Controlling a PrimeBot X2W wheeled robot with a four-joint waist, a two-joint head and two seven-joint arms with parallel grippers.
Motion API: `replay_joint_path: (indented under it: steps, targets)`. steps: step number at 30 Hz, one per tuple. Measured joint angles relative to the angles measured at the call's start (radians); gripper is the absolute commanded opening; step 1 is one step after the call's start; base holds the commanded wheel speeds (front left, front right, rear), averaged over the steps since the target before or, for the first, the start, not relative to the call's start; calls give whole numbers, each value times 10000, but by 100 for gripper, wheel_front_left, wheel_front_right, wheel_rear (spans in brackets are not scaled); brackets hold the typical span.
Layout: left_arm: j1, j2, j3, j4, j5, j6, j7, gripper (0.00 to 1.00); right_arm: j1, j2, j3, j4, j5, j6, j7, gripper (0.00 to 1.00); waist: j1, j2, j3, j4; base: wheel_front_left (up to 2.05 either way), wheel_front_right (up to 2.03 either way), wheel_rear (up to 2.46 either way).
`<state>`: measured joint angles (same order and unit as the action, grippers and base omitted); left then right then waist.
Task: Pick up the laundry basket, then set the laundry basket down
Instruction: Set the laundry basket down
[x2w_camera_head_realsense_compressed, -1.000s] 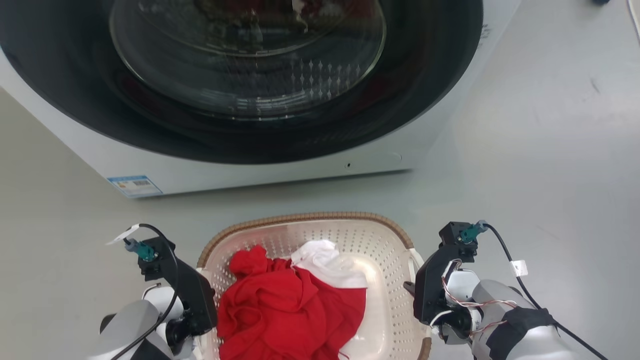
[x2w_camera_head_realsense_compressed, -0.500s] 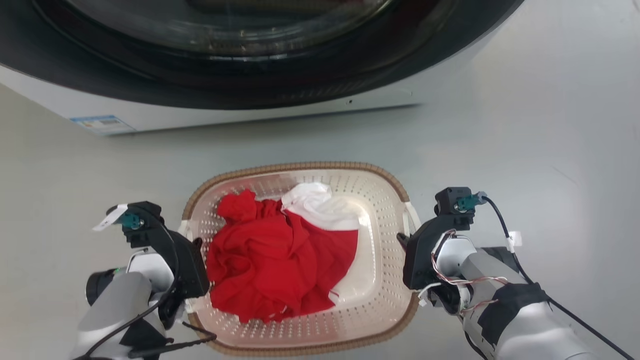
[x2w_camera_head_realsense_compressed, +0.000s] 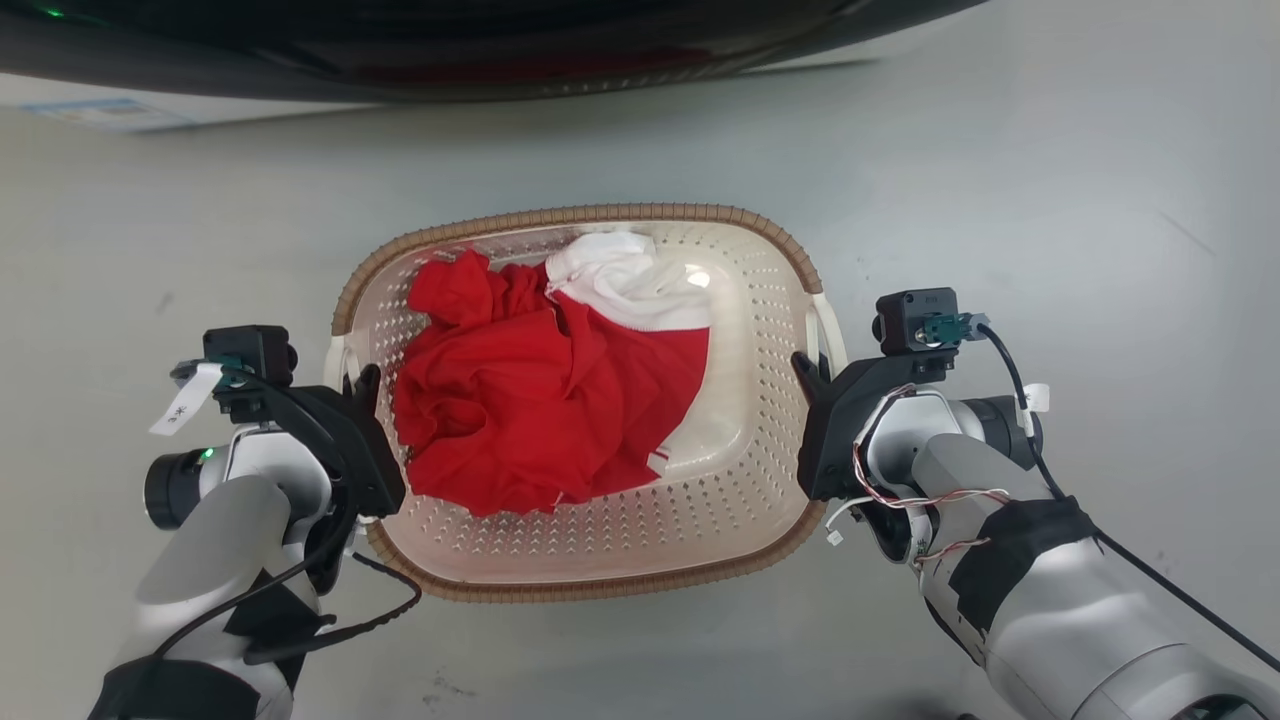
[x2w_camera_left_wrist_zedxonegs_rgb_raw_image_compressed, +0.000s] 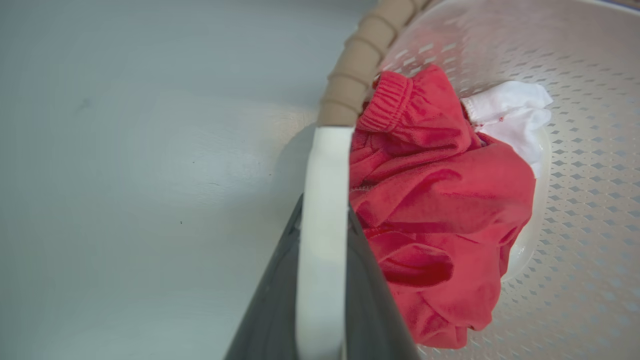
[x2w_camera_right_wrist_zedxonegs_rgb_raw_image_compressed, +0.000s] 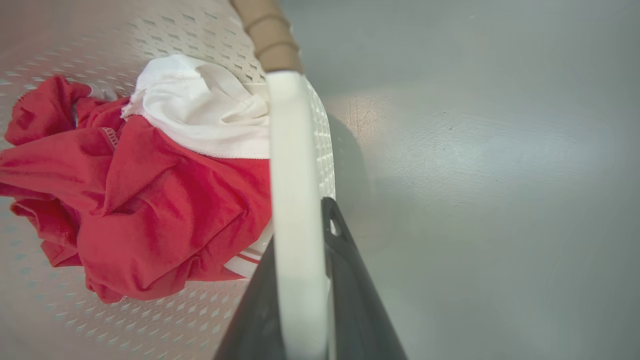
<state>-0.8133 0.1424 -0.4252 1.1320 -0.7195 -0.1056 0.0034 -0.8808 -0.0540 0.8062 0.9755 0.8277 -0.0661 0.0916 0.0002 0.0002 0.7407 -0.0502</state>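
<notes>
The basket (x2w_camera_head_realsense_compressed: 620, 535), mid-view over the floor (x2w_camera_head_realsense_compressed: 1000, 150), is clamped by its handles (x2w_camera_left_wrist_zedxonegs_rgb_raw_image_compressed: 322, 210), the left hand (x2w_camera_head_realsense_compressed: 365, 385) at its 9 o'clock, the right hand (x2w_camera_head_realsense_compressed: 805, 368) at 3 o'clock, presumably so it is carried level.

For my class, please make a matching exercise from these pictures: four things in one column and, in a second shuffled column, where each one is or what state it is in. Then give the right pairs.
Things
1. red cloth
2. white cloth
3. left gripper
4. washing machine

Places or states
A. beyond the laundry basket, at the top edge of the head view
B. clamped on a white side handle
C. heaped over most of the basket's middle
D. a smaller heap against the basket's far wall

Pairs: 1-C, 2-D, 3-B, 4-A
</notes>
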Motion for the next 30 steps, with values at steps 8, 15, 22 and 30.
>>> replay_joint_path:
  steps: [8, 15, 22, 30]
  targets:
    - [-145, -56, -56, 90, 102, -4, -612, 0, -137, 15, 119, 245, -13, -44, -629, 0, 0, 1, 790, -14, 0, 0, 0]
    - [-302, -115, -65, 282, 267, -17, -838, 0, -307, 23, 224, 387, -8, -44, -876, 0, -2, 0, 926, 27, 0, 0, 0]
    - [-410, -165, -153, 495, 270, -102, -844, 0, -315, 19, 351, 449, 107, -38, -1024, 0, -2, -1, 900, 61, 0, 0, 0]
    - [-438, -173, -199, 644, 255, -107, -765, 100, -356, -63, 500, 454, 276, 236, -1260, 100, -2, -2, 841, 107, 0, 0, 0]
